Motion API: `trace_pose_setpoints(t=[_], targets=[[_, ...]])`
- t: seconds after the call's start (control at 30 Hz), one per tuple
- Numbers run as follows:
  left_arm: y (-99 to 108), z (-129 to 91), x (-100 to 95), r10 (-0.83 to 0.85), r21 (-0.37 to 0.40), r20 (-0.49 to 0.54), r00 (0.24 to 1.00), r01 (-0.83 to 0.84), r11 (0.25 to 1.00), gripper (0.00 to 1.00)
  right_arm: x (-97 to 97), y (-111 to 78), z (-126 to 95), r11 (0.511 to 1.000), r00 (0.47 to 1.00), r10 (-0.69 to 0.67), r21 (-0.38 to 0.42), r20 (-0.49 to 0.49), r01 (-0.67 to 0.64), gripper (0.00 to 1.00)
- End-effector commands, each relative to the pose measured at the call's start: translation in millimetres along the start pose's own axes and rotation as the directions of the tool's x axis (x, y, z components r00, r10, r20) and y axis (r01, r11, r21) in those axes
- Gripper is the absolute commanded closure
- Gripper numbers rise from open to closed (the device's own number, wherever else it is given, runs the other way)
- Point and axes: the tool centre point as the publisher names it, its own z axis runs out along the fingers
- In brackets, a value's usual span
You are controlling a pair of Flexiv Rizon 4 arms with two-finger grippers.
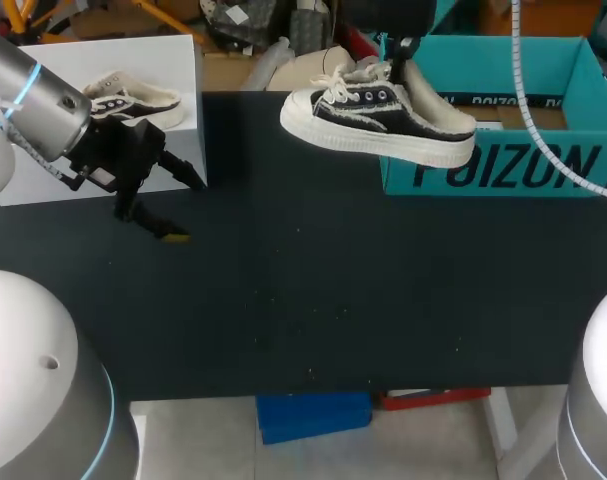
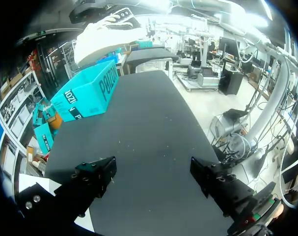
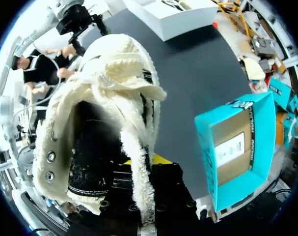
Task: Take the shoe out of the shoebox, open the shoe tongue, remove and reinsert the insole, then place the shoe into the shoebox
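Head view. Black-and-cream canvas sneaker with a thick white rubber sole (image 1: 378, 120) hangs in the air above the far side of the black-topped table (image 1: 303, 300). Toe toward the left arm's side, heel in front of the near left corner of the open teal cardboard shoebox (image 1: 503, 165). Sole roughly level, toe a little higher. The right gripper (image 1: 395, 68) comes straight down from above and is pinched on the sneaker at the side collar, behind the laces.

The left gripper (image 1: 178, 205) is low over the table, beside the white rectangular box (image 1: 93, 150) at the far left. Fingers spread apart, nothing between them. A second, similar low-cut sneaker (image 1: 133, 100) lies on the white box.

Left wrist view. Left gripper (image 2: 156, 177) wide apart over bare tabletop. The shoebox (image 2: 85, 91) is well ahead, with the sneaker (image 2: 104, 34) above it, sole showing.

Right wrist view. The cream fleecy lining and side collar of the sneaker (image 3: 109, 123) sit right at the right gripper (image 3: 141, 160), with one yellow tip visible beside the collar. The shoebox (image 3: 259, 137) is to one side below, brown floor showing.
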Motion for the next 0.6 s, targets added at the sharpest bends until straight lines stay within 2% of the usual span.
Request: trace_pose_setpoints(t=[0.03,0.27,0.47,0.6], targets=[[0,0,0.6,-0.001,-0.004,0.000,1.000,0.001,1.000,0.00,-13.7,-0.4,2,0.999,0.999,0.011,0.042,0.051,-0.013,1.00],[0,0,0.6,-0.001,-0.004,0.000,1.000,0.001,1.000,0.00,-46.9,-5.2,4,0.991,0.979,-0.124,0.071,0.159,0.114,1.00],[0,0,0.6,-0.001,-0.004,0.000,1.000,0.001,1.000,0.00,-83.3,-20.3,-1,0.978,0.964,-0.203,0.089,0.173,0.190,1.00],[0,0,0.6,-0.001,-0.004,0.000,1.000,0.001,1.000,0.00,-114.5,-37.5,-4,0.976,0.963,-0.212,0.080,0.166,0.202,1.00]])
